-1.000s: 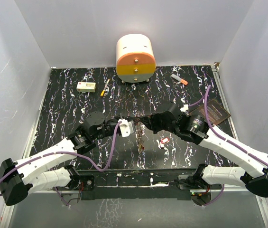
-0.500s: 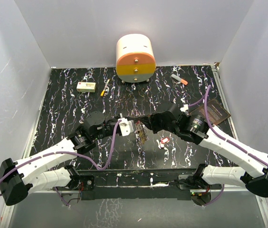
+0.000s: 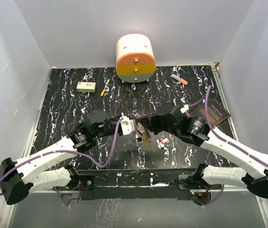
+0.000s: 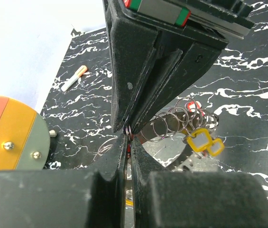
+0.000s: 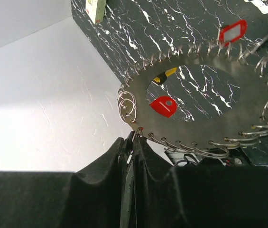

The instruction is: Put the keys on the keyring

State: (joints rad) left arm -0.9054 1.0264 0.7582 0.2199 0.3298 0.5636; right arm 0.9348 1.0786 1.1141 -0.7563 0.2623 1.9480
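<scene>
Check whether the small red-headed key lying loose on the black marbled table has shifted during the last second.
No. The red-headed key lies in the same spot on the table, still below and right of the cream drawer drum.

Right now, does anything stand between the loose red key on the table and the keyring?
Nothing visible does. The red key lies by itself on the table, just right of the keyring, which is held up off the surface.
</scene>
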